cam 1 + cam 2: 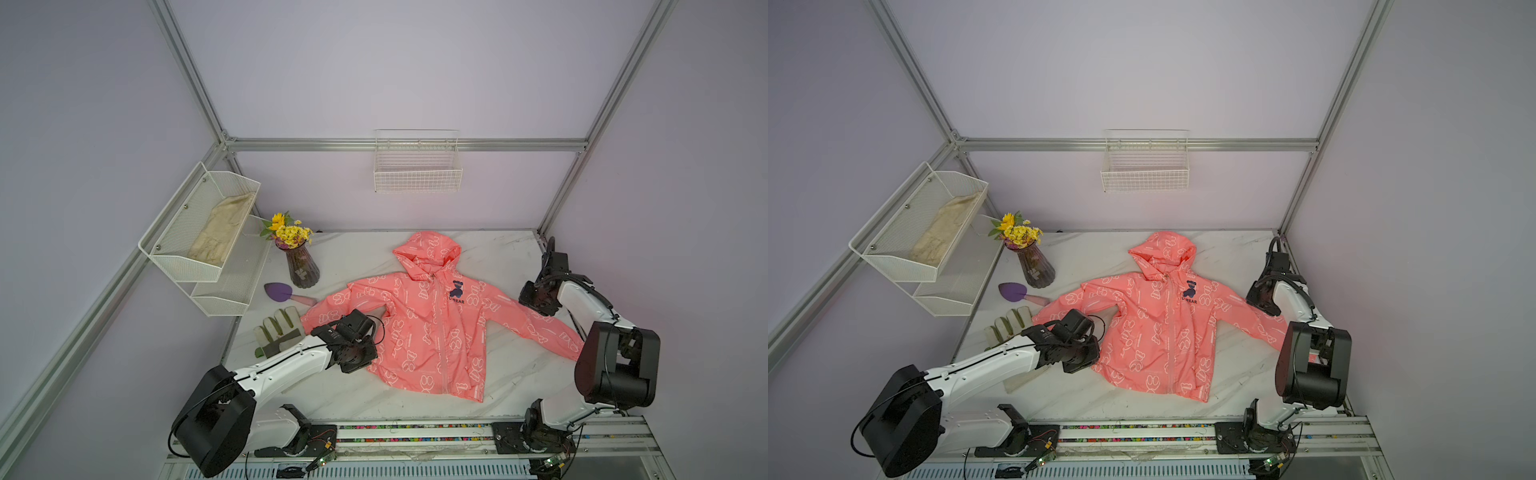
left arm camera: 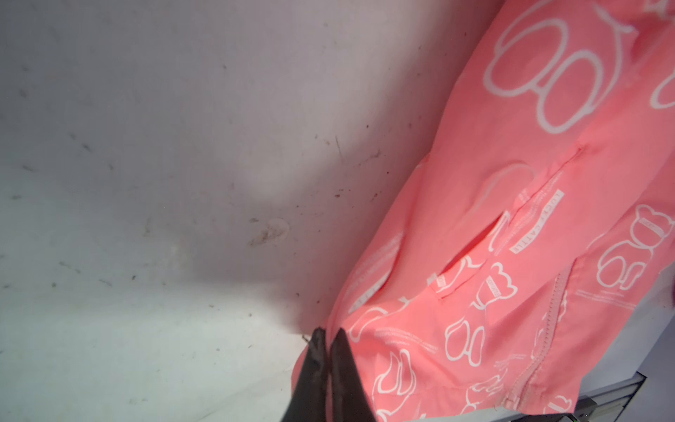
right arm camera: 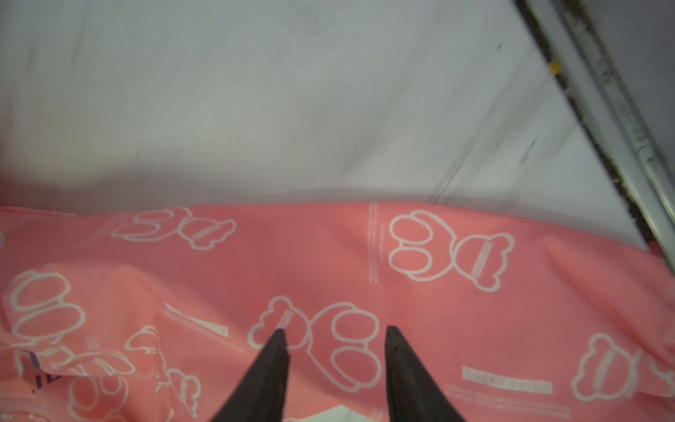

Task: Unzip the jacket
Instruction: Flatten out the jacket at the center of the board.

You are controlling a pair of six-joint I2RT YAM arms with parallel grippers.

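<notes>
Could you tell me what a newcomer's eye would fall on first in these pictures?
The coral-pink jacket, spread flat and zipped up in the middle of the white table, hood at the far end. Next, the left gripper pinched shut on its lower side edge and the right gripper open over a sleeve. Yellow flowers in a vase stand at the back left.

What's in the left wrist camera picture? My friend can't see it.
The left gripper, jaws shut, pinches the edge of a coral-pink jacket printed with white bear outlines. The jacket lies on a scuffed white table, its zipper closed.
</notes>
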